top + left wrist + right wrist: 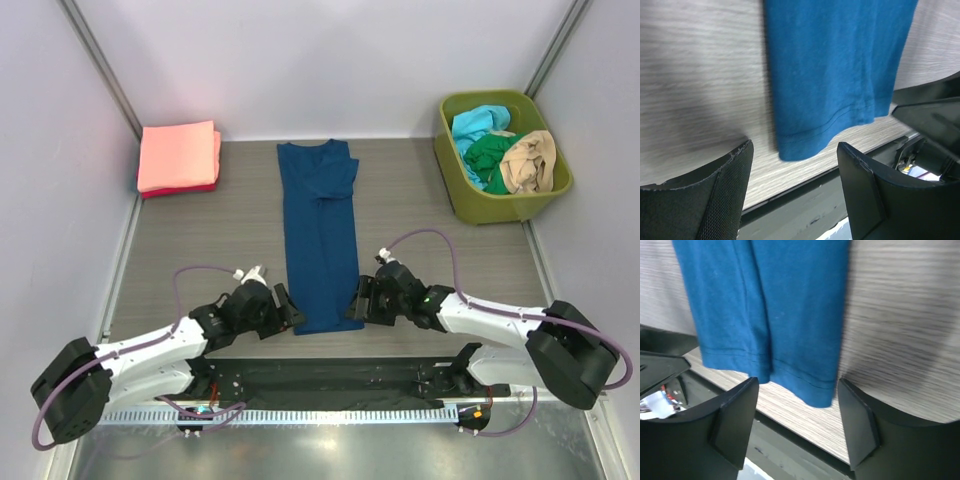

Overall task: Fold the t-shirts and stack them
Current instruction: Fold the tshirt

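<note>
A blue t-shirt (320, 230) lies on the table as a long narrow strip, sleeves folded in, collar at the far end. My left gripper (290, 312) stands open at the near left corner of its hem. My right gripper (356, 300) stands open at the near right corner. In the left wrist view the left gripper (795, 172) has the hem corner of the blue t-shirt (835, 65) just ahead of its fingers, nothing between them. In the right wrist view the right gripper (797, 412) frames the other corner of the blue t-shirt (790, 305), without touching it.
A folded salmon-pink t-shirt (178, 155) lies on a red one at the far left. A green bin (500, 210) at the far right holds cyan (478, 125), green (488, 155) and tan (530, 160) t-shirts. The table's near edge runs just behind both grippers.
</note>
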`<state>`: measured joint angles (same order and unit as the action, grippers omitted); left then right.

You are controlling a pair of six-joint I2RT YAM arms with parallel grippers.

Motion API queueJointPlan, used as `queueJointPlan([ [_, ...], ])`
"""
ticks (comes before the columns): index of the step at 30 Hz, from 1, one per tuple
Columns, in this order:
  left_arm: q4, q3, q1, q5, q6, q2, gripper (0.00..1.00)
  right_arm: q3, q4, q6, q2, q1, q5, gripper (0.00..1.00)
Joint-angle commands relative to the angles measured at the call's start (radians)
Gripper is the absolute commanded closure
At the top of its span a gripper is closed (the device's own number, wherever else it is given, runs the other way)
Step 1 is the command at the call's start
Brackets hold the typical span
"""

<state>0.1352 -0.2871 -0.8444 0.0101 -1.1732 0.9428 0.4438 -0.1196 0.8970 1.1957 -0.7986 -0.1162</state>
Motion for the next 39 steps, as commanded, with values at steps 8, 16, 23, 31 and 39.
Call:
queueJointPlan([
  [8,-0.114,-0.004,-0.015,-0.027,0.026,0.188,0.36,-0.093,-0.003,0.060,0.010,-0.030,0.030,0.74],
  [16,-0.203,-0.007,-0.035,0.013,0.037,0.313,0.86,-0.106,-0.032,0.051,-0.041,-0.031,0.047,0.89],
  [23,0.177,0.006,-0.081,-0.074,-0.095,-0.006,0.88,-0.134,-0.100,0.071,-0.131,-0.031,0.067,0.99],
  [31,0.363,0.045,-0.091,-0.118,-0.115,-0.328,0.38,-0.129,-0.118,0.077,-0.176,-0.034,0.052,0.99],
  [39,0.135,0.080,-0.094,-0.084,-0.108,-0.221,0.35,-0.131,-0.109,0.082,-0.176,-0.039,0.036,0.99],
])
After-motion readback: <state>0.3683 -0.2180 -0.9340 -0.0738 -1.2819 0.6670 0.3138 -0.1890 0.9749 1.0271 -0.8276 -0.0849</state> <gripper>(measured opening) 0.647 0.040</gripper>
